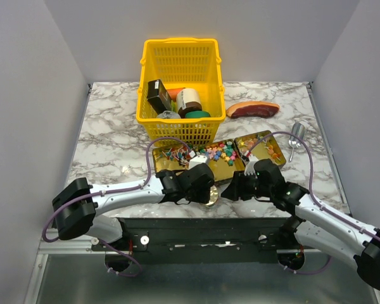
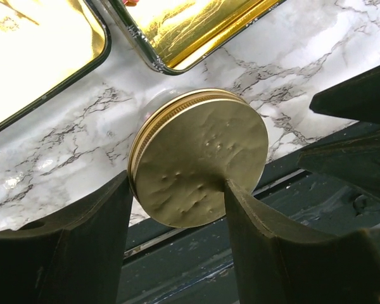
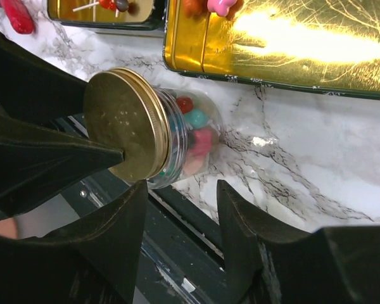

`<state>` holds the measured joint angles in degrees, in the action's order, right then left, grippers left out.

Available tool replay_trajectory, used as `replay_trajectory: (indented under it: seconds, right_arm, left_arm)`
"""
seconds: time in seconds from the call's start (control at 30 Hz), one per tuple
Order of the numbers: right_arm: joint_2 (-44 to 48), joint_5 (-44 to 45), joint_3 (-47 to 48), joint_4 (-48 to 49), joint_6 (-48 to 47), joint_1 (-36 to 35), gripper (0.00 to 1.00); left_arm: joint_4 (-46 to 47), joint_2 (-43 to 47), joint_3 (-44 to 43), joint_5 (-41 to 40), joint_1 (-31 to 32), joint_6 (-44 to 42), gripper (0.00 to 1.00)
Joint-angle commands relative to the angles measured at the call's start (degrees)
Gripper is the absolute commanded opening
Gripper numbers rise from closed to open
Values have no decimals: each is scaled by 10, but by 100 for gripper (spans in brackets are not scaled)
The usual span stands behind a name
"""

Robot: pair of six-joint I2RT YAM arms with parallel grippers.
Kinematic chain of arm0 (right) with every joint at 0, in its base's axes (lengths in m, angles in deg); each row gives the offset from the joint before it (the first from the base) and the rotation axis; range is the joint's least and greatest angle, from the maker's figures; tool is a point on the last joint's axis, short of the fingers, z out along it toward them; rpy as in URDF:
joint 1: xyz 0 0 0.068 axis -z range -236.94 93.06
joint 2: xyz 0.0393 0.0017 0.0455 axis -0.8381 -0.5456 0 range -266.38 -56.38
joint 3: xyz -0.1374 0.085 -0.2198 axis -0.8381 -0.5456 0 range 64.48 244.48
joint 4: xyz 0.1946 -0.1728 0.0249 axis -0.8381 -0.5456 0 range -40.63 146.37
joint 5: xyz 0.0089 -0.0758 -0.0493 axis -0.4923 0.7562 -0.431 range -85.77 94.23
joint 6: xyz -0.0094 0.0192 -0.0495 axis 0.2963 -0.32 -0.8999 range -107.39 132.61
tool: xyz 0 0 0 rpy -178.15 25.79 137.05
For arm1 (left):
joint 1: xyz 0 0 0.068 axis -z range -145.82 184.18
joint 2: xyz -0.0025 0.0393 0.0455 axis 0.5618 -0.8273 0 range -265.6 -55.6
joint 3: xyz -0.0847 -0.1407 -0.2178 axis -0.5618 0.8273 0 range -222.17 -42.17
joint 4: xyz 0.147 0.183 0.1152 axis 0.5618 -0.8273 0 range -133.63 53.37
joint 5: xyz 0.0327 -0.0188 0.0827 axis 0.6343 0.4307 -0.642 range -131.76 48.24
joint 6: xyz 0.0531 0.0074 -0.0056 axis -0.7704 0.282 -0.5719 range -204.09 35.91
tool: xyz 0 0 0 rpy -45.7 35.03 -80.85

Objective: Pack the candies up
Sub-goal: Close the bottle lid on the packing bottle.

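Packed so far: a small clear jar point(image 3: 183, 136) with a gold screw lid point(image 2: 199, 158) is standing upright at the near edge of the marble tabletop point(image 1: 114, 139). It is holding a few red, teal and pink candies point(image 3: 193, 130), and the lid is sitting on.
Left to pack: most of the loose candies point(image 1: 218, 152), multicoloured with some on white sticks, are sitting in the open gold rectangular tins point(image 1: 161, 163) just beyond the jar. Judging by this, well under half is done.
Left claw point(image 2: 177, 190): its fingers are standing apart, flanking the lid and appearing to touch it. Cannot tell whether they are clamping it.
Right claw point(image 3: 182, 190): its fingers are standing apart with nothing between them, and the jar is standing just beyond the tips.
Surroundings: a yellow plastic basket point(image 1: 180, 130) of groceries is sitting far centre, a reddish fake-meat slab point(image 1: 252, 109) far right, and a metal scoop point(image 1: 296, 134) right of the tins.
Obstruction: both claws are crowding the jar from either side. The jar, upright by the near edge, is looking unlikely to roll.
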<state>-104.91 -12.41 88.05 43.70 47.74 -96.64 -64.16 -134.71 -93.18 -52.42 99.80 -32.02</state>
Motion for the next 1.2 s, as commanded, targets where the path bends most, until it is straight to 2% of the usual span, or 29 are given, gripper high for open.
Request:
replay_trajectory:
  seconds: [0.0,0.67,0.9,1.17]
  right_arm:
    - [-11,-21,-1,24,-10,-3,54]
    - [-45,-47,11,75,-14,-4,54]
    - [-66,-47,14,91,-15,-5,54]
    - [-82,-44,20,97,-15,-4,54]
  left_arm:
    - [-6,-20,-13,-20,9,-3,64]
    - [-33,16,-17,-45,21,-7,70]
    - [-27,12,-15,-28,24,-14,71]
    - [-40,10,-16,-36,28,-23,77]
